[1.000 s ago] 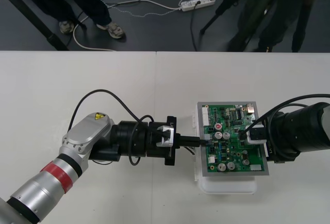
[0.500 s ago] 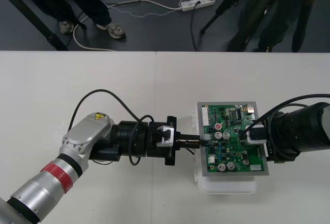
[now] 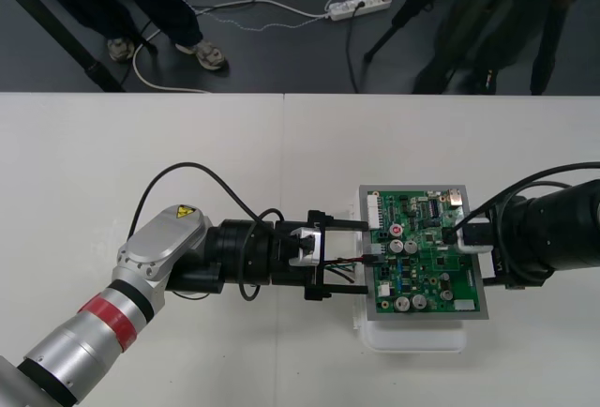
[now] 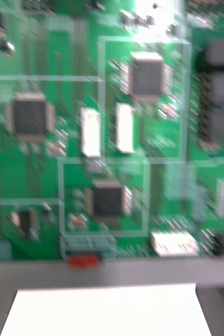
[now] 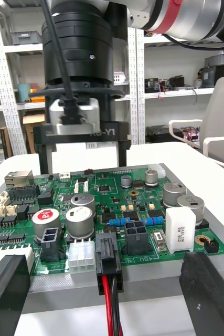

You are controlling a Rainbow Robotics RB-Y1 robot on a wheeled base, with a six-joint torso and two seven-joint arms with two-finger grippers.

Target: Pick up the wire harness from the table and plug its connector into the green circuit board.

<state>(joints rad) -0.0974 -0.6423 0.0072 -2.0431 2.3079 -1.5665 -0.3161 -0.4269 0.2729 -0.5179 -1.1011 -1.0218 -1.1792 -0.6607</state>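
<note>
Plug (image 5: pixel 108 252) is sitting seated in the green circuit board (image 3: pixel 427 271), centre-right of frame. Left gripper (image 3: pixel 366 258) is straddling the harness wires (image 3: pixel 345 259), fingers spread wide. Right gripper (image 5: pixel 84 169) is moving at the board's right edge, fingers apart. Insertion is looking done; only pulling clear is left.

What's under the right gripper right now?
The right end of the green circuit board lies under the right gripper; its wrist view looks down on chips and two white connectors. From the front, the gripper covers the board's edge there.
</note>
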